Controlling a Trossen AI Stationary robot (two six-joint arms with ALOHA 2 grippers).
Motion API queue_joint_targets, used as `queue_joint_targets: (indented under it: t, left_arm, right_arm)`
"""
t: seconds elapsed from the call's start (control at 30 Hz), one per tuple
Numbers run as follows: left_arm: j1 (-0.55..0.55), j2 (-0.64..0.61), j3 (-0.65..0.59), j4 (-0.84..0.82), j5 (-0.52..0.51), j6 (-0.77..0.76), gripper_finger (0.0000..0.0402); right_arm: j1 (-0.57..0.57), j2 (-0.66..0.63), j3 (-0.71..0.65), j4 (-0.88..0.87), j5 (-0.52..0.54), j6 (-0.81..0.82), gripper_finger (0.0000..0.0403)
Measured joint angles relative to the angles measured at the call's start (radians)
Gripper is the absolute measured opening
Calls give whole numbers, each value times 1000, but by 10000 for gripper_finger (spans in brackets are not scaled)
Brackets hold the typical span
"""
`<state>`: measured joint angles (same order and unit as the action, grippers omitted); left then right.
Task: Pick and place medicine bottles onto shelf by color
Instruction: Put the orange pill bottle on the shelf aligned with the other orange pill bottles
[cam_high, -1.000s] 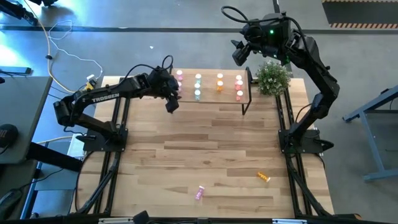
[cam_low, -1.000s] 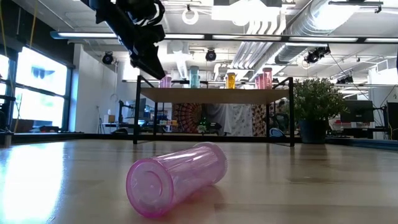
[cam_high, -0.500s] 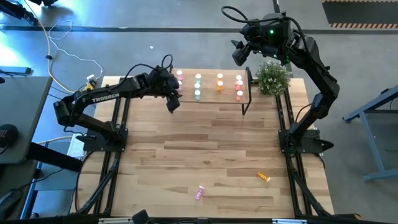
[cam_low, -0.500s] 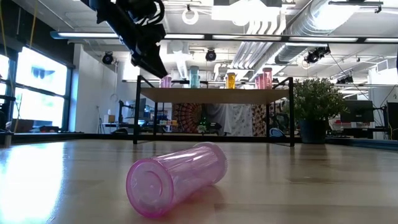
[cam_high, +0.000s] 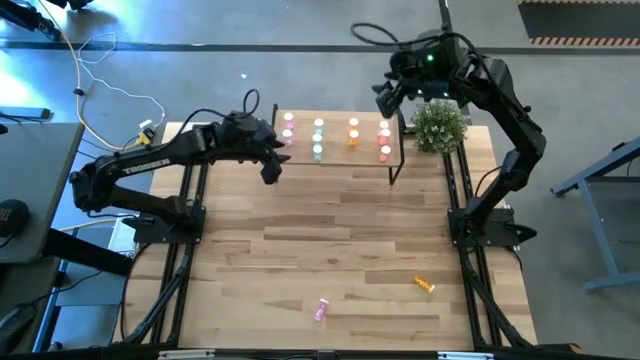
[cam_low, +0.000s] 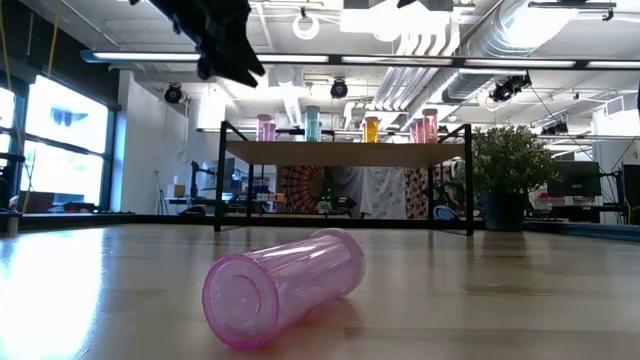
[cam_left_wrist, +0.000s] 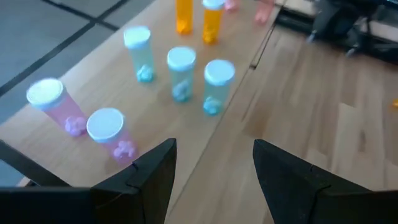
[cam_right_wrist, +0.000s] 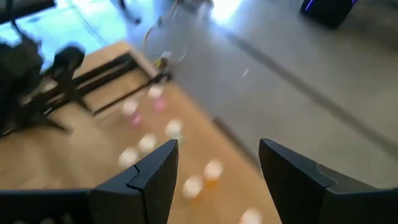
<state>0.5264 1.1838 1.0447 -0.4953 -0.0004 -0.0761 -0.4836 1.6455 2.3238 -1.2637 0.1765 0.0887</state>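
Observation:
The shelf (cam_high: 336, 150) stands at the table's far edge with medicine bottles upright on their bases in colour groups: pink (cam_high: 288, 128), pale green (cam_high: 318, 138), orange (cam_high: 353, 132) and salmon (cam_high: 384, 140). A pink bottle (cam_high: 321, 310) lies on its side near the table's front edge, large in the low view (cam_low: 280, 288). An orange bottle (cam_high: 425, 285) lies to its right. My left gripper (cam_high: 270, 172) hovers open and empty off the shelf's left end, above the pink bottles (cam_left_wrist: 106, 127). My right gripper (cam_high: 383, 97) hangs open and empty high over the shelf's far right corner.
A small green potted plant (cam_high: 438, 125) stands at the table's far right corner beside the shelf, also in the low view (cam_low: 510, 170). The wide middle of the wooden tabletop (cam_high: 330, 230) lies between the shelf and the two lying bottles.
My left gripper has risen, staying open and empty. My right gripper has tipped and rolled at the wrist while staying high over the shelf's right end. No bottle has moved.

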Motion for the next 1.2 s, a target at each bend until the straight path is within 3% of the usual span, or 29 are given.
queue_joint_targets:
  t: [0.27,0.53,0.77,1.0,1.2]
  left_arm:
    - [-98,-24,0,-1,17,32,202]
    - [-151,-23,0,-3,160,142,202]
    - [-156,-30,0,-22,264,203,202]
    - [-156,-30,0,-79,290,187,202]
    - [-180,-32,0,-148,319,197,202]
  right_arm:
    - [50,0,0,-205,-143,210,216]
    - [249,1,-50,-308,-73,485,216]
    - [410,1,-202,-306,-39,733,216]
    - [527,1,-378,-284,-128,958,216]
    - [635,1,-517,-151,-189,1177,216]
